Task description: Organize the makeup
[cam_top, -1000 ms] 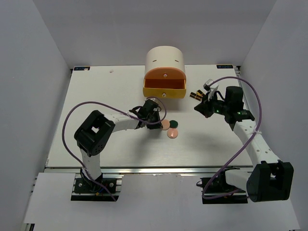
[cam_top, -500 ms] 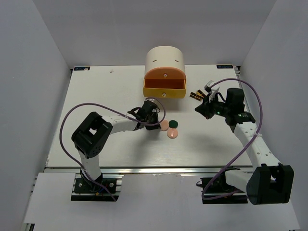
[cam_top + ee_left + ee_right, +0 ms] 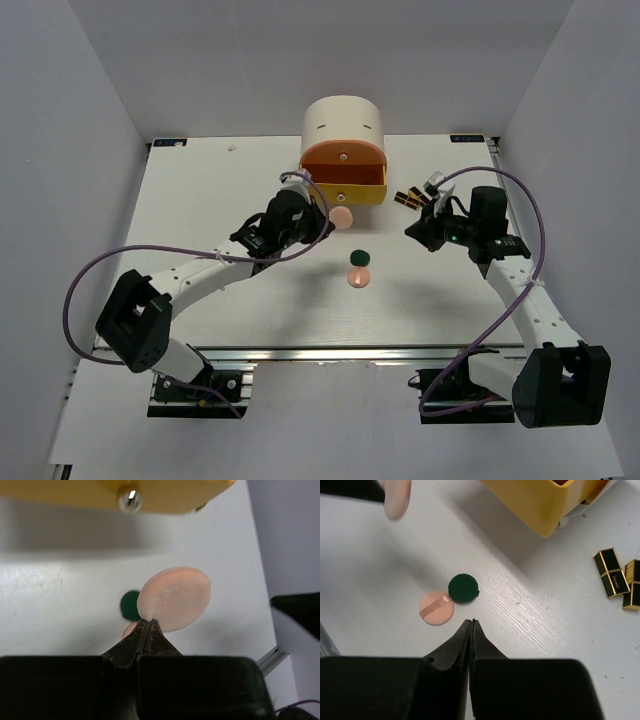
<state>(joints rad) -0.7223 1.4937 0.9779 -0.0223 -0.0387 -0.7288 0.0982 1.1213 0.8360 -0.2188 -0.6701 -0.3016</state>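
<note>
My left gripper (image 3: pixel 322 213) (image 3: pixel 148 621) is shut on the edge of a pink disc (image 3: pixel 341 216) (image 3: pixel 175 599) (image 3: pixel 397 499) and holds it in the air just in front of the open yellow drawer (image 3: pixel 342 188). A dark green disc (image 3: pixel 359 259) (image 3: pixel 463 588) (image 3: pixel 130 605) and a second pink disc (image 3: pixel 359 278) (image 3: pixel 436 608) with a strap lie on the table. Black-and-gold lipstick tubes (image 3: pixel 408 198) (image 3: pixel 611 573) lie right of the drawer. My right gripper (image 3: pixel 424 232) (image 3: pixel 472 623) is shut and empty, above the table near the tubes.
A cream cylindrical cabinet (image 3: pixel 343 124) with an orange drawer (image 3: pixel 343 158) above the open yellow one (image 3: pixel 540 502) (image 3: pixel 165 495) stands at the back middle of the white table (image 3: pixel 200 200).
My left gripper has lifted one pink disc off the table beside the green disc and carried it up and back toward the yellow drawer. The right arm has barely moved.
</note>
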